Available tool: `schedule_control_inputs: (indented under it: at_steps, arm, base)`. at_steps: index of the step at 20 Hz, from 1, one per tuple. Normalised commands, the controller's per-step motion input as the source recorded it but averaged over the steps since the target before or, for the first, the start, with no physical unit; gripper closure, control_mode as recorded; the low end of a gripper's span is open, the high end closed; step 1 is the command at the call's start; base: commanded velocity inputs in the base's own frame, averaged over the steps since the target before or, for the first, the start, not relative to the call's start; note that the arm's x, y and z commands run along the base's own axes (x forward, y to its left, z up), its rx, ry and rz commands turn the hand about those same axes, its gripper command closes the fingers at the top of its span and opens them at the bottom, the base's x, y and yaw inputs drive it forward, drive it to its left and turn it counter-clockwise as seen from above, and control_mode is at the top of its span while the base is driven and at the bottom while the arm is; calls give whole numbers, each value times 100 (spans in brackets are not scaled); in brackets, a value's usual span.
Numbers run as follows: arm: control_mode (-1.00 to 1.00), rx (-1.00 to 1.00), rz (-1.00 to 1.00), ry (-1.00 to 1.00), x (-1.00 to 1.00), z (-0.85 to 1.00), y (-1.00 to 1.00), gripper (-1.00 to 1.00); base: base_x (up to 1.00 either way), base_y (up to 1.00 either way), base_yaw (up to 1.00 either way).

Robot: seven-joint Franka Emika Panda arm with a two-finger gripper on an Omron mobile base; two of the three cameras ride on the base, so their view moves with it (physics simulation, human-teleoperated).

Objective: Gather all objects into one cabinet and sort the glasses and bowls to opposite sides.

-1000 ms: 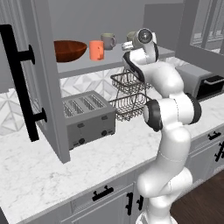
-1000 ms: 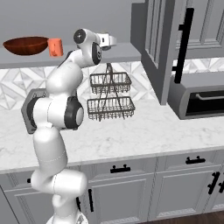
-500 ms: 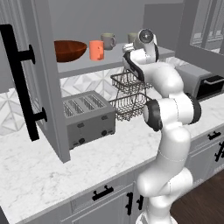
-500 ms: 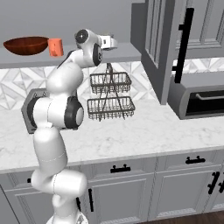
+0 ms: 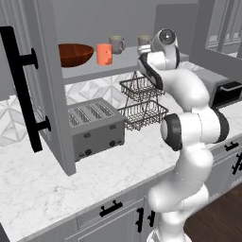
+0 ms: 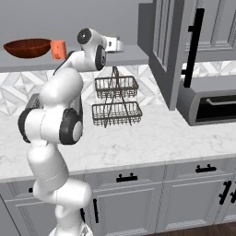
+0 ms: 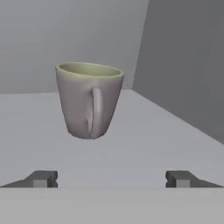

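Mugs are what you are handling, so take the cabinet shelf [image 5: 94, 71] as your landmark. Nearest you on the shelf, the gripper [image 7: 111, 179] has its two tips spread wide with nothing between them. Just beyond the tips stands a grey-beige mug [image 7: 89, 99], upright on the shelf, handle turned toward the hand and the pale-green inside showing at the rim. It sits at the shelf's right end, near the cabinet's side wall [image 7: 183, 65]. It looks settled, so you are likely in the retreat.

Back the hand straight out along the shelf, keeping the tips apart and level, so neither one catches the handle. Only swing the arm once the tips are off the shelf's front edge.

Further along the shelf from that end, the second mug [image 5: 116, 44] stands upright, and just past it the orange cup [image 5: 104, 54]. At the far left end rests the red-brown bowl [image 5: 74, 54], right beside the orange cup. That keeps glasses to the right and bowls to the left. I cannot make out the small dark bowl, so check for it before your next reach. Below the shelf, the wire basket rack [image 6: 115, 99] stands close to the arm's path; lift clear of it as you withdraw.
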Motion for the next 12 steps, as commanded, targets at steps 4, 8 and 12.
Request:
schedule_control_inputs:
  at_steps: [4,8,12]
  arm:
    - [-100,2,0,-29,-100,0,-10,-100]
    - [-100,0,0,-37,-100,18,0,-100]
    - [-100,0,0,-41,-100,59,0,-100]
  base:
    - [0,0,0]
    - [0,0,0]
    - [0,0,0]
